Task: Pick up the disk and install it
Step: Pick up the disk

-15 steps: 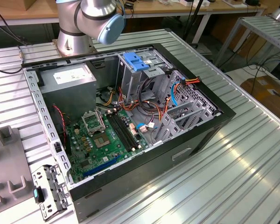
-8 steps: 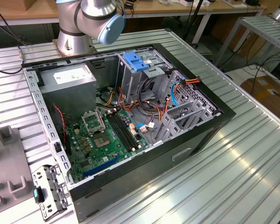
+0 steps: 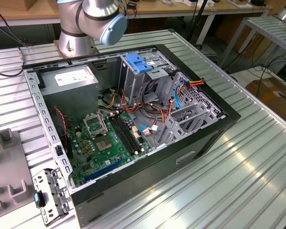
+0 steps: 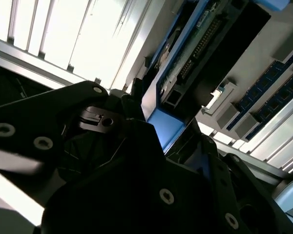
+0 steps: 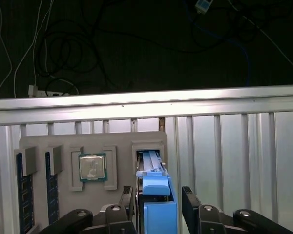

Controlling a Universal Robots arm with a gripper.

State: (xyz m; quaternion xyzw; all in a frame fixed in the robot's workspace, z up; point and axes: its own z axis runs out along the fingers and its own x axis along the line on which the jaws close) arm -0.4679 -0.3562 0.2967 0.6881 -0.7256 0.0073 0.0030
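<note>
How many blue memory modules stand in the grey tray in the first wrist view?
2. One memory module stands at the grey tray's edge, the other in the next slot, beside the processor chip. The second ends inside the frame. More may lie outside.

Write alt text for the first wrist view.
A black end effector straddles a flat hard drive framed by blue plastic rails, standing on edge in a grey tray slot. The tray also holds a square processor chip and blue memory sticks, on a ribbed aluminium table.

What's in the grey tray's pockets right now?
Two memory modules, a processor and the disk, standing on edge with the gripper astride it. The disk's lower part is hidden in its pocket.
</note>
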